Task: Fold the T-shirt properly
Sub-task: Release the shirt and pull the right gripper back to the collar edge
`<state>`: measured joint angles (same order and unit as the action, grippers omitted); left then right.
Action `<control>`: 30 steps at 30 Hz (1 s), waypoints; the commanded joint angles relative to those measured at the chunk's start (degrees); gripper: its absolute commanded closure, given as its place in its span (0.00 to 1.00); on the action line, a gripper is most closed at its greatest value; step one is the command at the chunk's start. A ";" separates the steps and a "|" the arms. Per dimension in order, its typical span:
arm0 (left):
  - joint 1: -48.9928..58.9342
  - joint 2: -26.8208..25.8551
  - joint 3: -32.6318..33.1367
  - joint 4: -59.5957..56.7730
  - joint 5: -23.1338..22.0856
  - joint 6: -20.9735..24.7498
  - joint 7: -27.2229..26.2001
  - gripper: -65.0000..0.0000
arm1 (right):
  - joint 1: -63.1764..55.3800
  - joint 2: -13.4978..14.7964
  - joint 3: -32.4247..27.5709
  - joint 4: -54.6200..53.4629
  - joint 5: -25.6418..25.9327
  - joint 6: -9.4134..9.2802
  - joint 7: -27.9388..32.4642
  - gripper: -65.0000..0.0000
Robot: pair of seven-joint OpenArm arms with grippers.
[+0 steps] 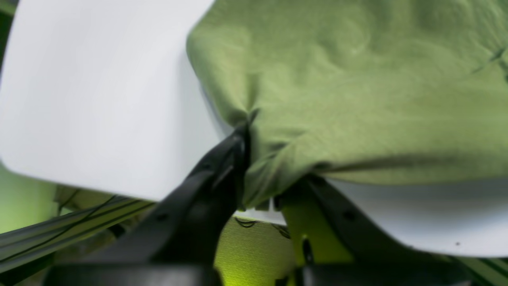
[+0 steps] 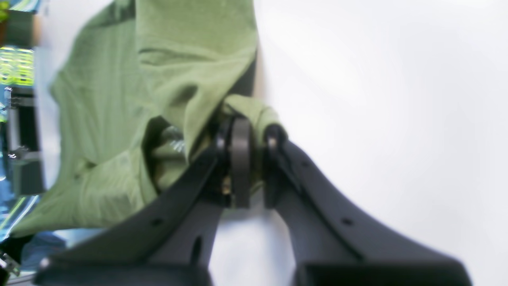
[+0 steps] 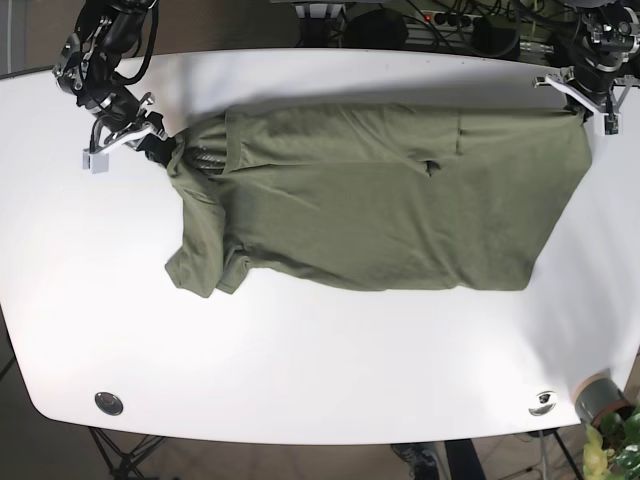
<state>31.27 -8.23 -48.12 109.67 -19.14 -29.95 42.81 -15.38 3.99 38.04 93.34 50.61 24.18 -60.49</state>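
Up close in the left wrist view, the left gripper [image 1: 262,167] is clenched on a bunched edge of the green T-shirt [image 1: 357,91], whose cloth spreads away from the jaws to the right and far side over the white desk [image 1: 95,99].

Seen from the right wrist view, the right gripper [image 2: 254,159] pinches a rolled fold of the T-shirt [image 2: 119,119]; the rest of the garment hangs in loose folds to the left, with bare desk [image 2: 377,99] on the right.

Only the base view shows the whole layout: the T-shirt [image 3: 380,200] lies spread across the far half of the desk [image 3: 300,370], the right gripper [image 3: 160,148] holding its far left end and the left gripper [image 3: 585,112] at its far right corner. A small plant pot [image 3: 598,402] stands near the desk's near right edge.
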 commanded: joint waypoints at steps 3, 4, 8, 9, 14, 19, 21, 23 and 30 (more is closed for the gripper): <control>0.16 -0.78 -1.24 0.88 -0.16 -1.91 -1.09 1.00 | -0.40 0.80 0.24 1.30 2.71 0.30 1.28 0.94; 0.16 -0.87 -1.24 0.88 -0.16 -2.09 -1.09 1.00 | -0.58 0.80 0.24 1.30 2.80 0.39 1.28 0.92; 0.16 -1.05 -1.24 0.88 -0.16 -3.06 -1.09 1.00 | -1.11 0.80 0.24 1.47 2.97 0.74 1.28 0.68; 0.16 -1.05 -1.24 0.88 -0.16 -3.41 -1.09 1.00 | -1.28 0.80 0.24 1.74 2.97 0.74 1.28 0.60; 0.25 -1.22 -1.24 0.88 -0.16 -3.85 -1.00 0.95 | -4.27 0.71 0.33 7.10 2.97 0.83 1.28 0.34; 0.25 -1.13 -1.33 0.97 -0.16 -3.76 -1.00 0.50 | -4.27 -1.31 0.24 9.91 2.53 0.74 1.28 0.34; 0.25 -0.87 -1.68 1.15 -0.25 -3.76 -1.00 0.32 | -2.07 -1.40 0.07 9.12 2.45 0.39 1.37 0.34; 0.25 -0.78 -2.74 1.15 -0.51 -3.76 -1.00 0.23 | 0.04 -1.31 -0.46 7.54 2.36 0.30 1.37 0.34; -0.10 -0.87 -6.61 1.15 -0.60 -3.85 -1.00 0.20 | 9.62 0.01 -4.59 1.65 -4.32 0.21 1.37 0.34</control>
<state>30.94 -8.19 -53.80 109.71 -19.16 -33.74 42.85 -7.35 3.51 33.80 94.98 47.29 24.12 -60.14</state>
